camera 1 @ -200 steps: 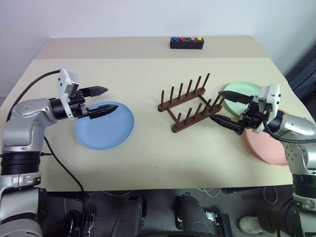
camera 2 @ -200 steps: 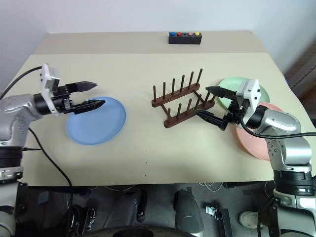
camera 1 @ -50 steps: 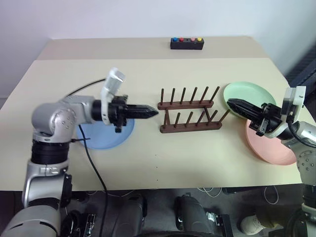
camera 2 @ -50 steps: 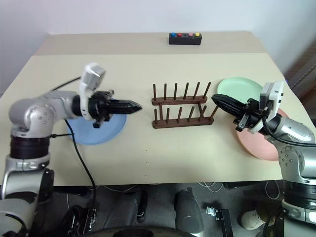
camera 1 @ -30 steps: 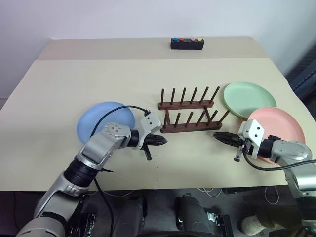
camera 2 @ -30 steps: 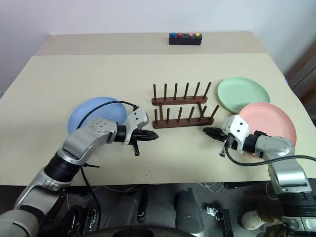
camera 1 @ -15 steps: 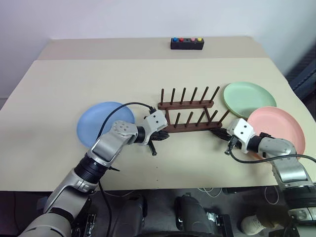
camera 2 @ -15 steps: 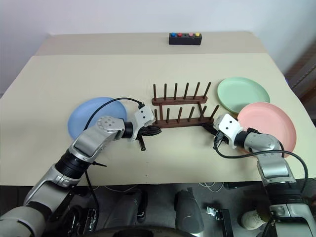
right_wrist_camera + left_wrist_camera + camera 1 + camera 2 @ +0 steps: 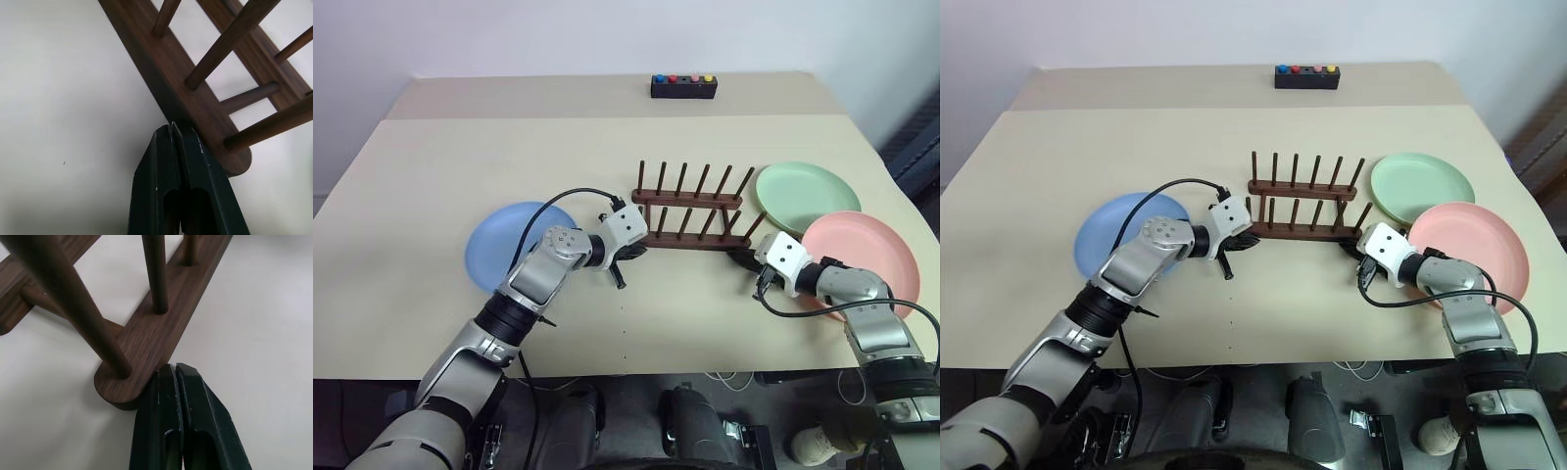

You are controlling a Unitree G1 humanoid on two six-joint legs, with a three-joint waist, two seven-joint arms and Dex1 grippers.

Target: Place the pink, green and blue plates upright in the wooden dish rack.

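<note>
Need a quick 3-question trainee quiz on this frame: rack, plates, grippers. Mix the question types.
1. True or false: the blue plate already stands in the wooden dish rack.
2. The left gripper is: A) open above the rack, B) shut with its tips against the rack's near rail, C) shut on a plate.
3. Which plate lies nearest the right gripper?

Key
1. False: it lies flat on the table, like the green plate.
2. B.
3. The pink plate.
</note>
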